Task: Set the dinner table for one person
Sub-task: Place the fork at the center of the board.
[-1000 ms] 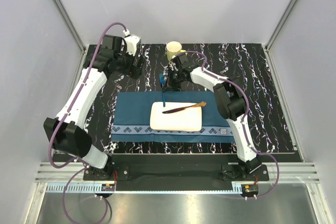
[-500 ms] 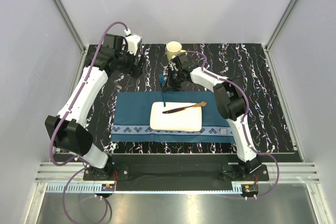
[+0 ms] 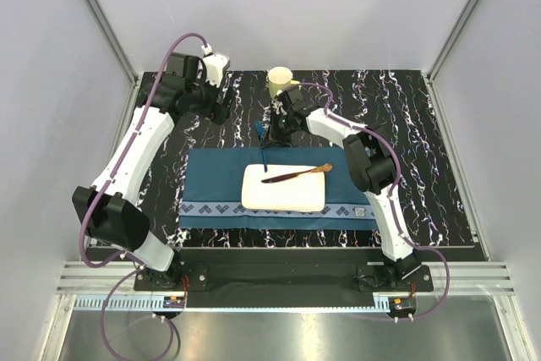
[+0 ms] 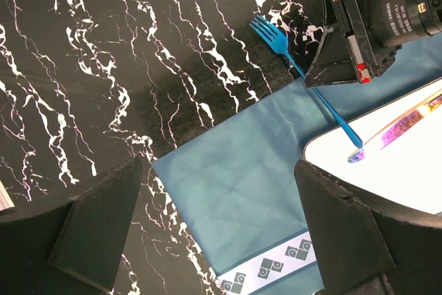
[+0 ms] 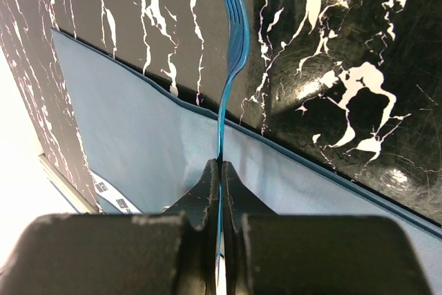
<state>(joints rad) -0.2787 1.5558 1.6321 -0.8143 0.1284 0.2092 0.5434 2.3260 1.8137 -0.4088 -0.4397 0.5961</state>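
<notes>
Dinner table (image 3: 406, 124), black with white veins, fills the whole floor of the cell from the arm bases to the far wall, and everything sits on it. Dark blue placemat (image 3: 215, 179) lies along the table's near edge, roughly centred, patterned border on the near side. White rectangular plate (image 3: 283, 196) sits on the placemat's middle, with an iridescent utensil (image 3: 296, 174) lying slantwise across the plate's far edge. Blue fork (image 4: 280, 45) crosses the placemat's far edge: tines out on bare table, handle running back over the cloth toward the plate's far left corner. Right gripper (image 5: 219, 174) has its fingers pinched tight on the fork handle, no gap showing; cannot tell whether the fork rests on the surface or is lifted. Pale yellow cup (image 3: 280, 82) stands near the table's far edge, just behind the right gripper. Left gripper (image 4: 217, 236) hangs above the far left part of the table, beyond the placemat's far left corner, fingers spread wide with nothing between them.
</notes>
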